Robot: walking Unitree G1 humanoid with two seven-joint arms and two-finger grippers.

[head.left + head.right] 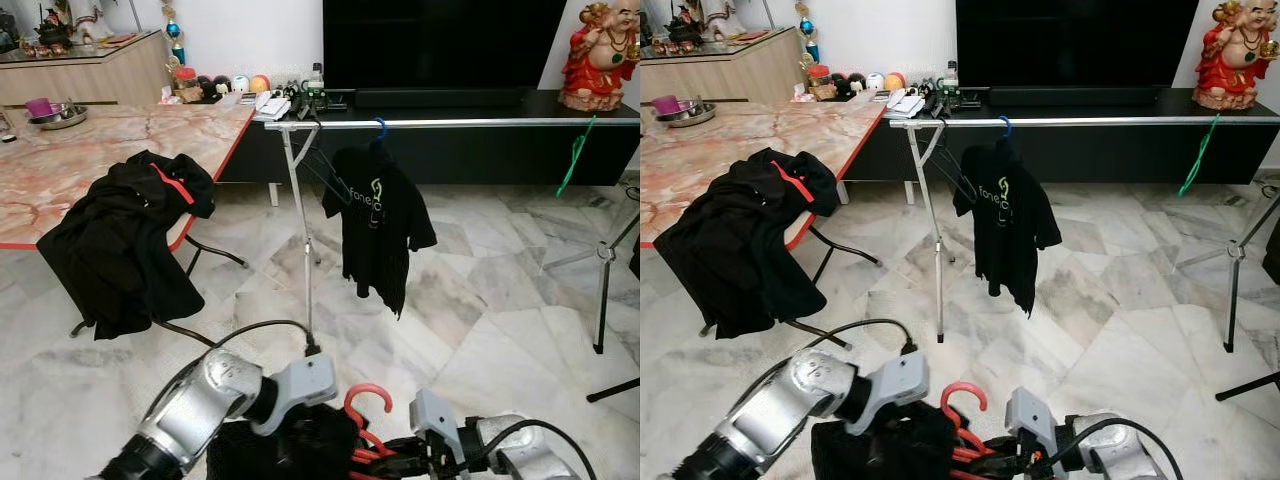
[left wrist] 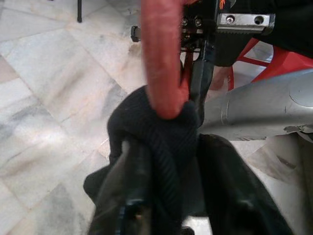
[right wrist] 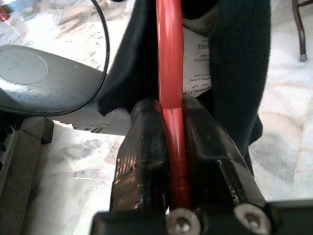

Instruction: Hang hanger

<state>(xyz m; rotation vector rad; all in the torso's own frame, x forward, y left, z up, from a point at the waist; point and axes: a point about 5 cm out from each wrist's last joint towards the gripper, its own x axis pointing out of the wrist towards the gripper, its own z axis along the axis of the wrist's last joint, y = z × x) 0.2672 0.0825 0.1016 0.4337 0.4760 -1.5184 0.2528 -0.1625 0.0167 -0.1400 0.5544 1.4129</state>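
Right claw (image 3: 171,147) clamped on red hanger (image 1: 366,403) stem for carrying, left claw (image 2: 166,196) pinching black garment (image 1: 285,445) collar beneath hook, both low and well short of rail (image 1: 450,123) ahead.

You are in a home's living room. A pale marble floor (image 1: 480,300) spreads out, and a low black TV console (image 1: 450,140) along the far wall carries a large dark television (image 1: 440,45) and, at its right end, a red laughing Buddha figurine (image 1: 600,55). A marble-topped table (image 1: 90,150) has a black garment (image 1: 125,240) draped over its near edge.
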